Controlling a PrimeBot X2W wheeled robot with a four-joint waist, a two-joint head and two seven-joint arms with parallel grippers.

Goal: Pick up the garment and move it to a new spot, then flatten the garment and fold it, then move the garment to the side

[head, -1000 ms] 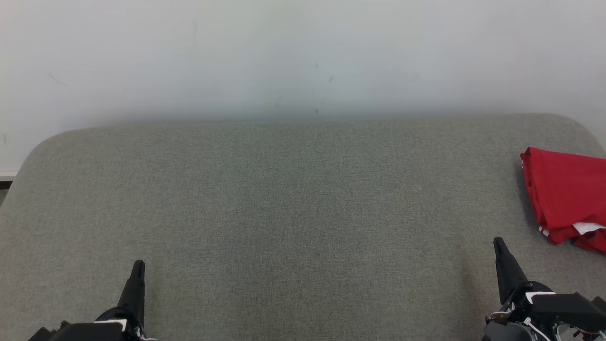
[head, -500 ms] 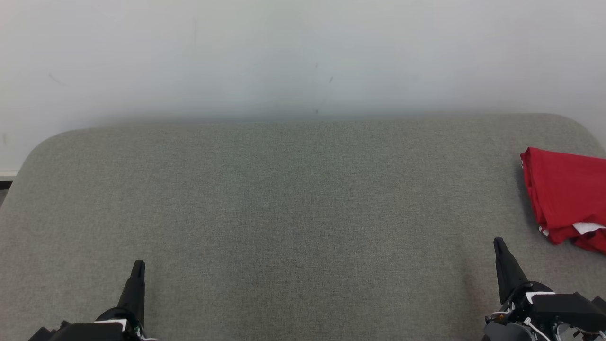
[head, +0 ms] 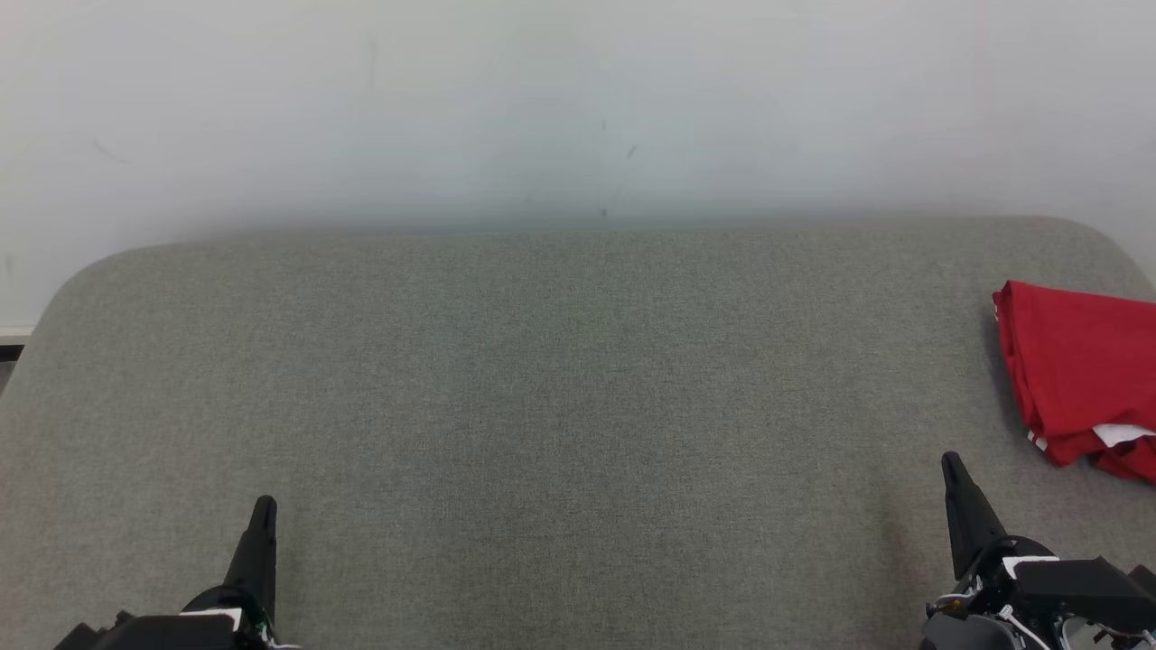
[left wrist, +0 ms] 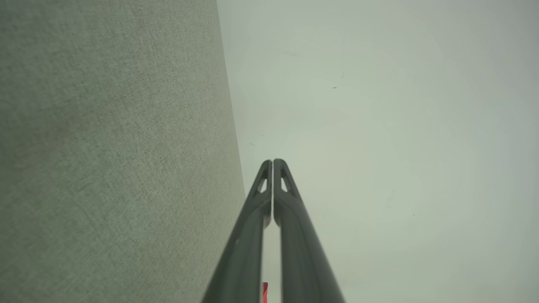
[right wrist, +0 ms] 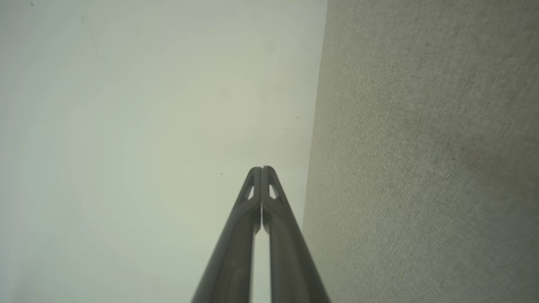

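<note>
A folded red garment (head: pixel 1079 370) with a bit of white showing lies at the far right edge of the grey fabric surface (head: pixel 560 388), partly cut off by the head view's border. My left gripper (head: pixel 263 506) rests low at the lower left, shut with nothing in it; its wrist view shows the fingertips pressed together (left wrist: pixel 272 162). At the lower right, my right gripper (head: pixel 950 462) is also shut and empty, a short way in front and left of the garment. Its closed tips (right wrist: pixel 261 169) point toward the wall.
A pale wall (head: pixel 578 108) rises right behind the rounded far edge of the grey surface. A broad stretch of bare fabric lies between the two grippers.
</note>
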